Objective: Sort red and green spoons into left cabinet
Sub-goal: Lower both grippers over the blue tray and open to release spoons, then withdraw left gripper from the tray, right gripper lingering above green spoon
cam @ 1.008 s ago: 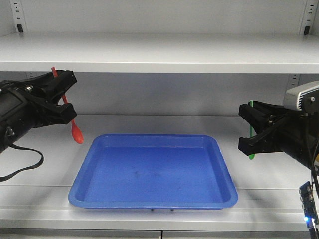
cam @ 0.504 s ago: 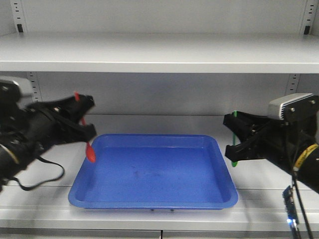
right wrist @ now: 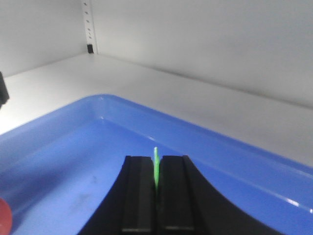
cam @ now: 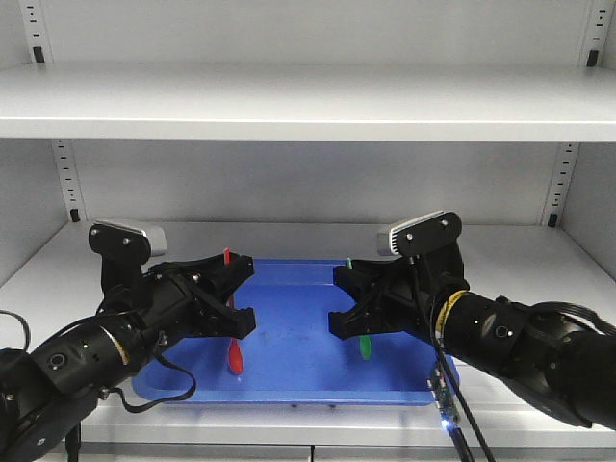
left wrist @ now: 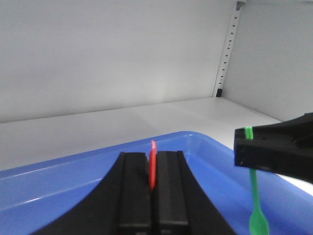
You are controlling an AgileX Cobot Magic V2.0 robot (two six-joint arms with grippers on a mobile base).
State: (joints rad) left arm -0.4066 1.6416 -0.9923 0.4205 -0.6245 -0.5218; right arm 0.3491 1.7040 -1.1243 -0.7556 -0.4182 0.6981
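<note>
Tray (cam: 395,390) sits on lower shelf (cam: 500,245) of cabinet (cam: 308,101), near front edge; second shelf above. Left hand (cam: 234,308) over tray's left half, clamped on one spoon (cam: 232,332), handle up, bowl down just above tray floor. Right hand (cam: 348,303) over tray's right half, clamped on other spoon (cam: 363,339), likewise upright. Hands face each other across tray's middle, spoons side by side, apart. Slotted rails (cam: 65,178) at shelf's back corners.
</note>
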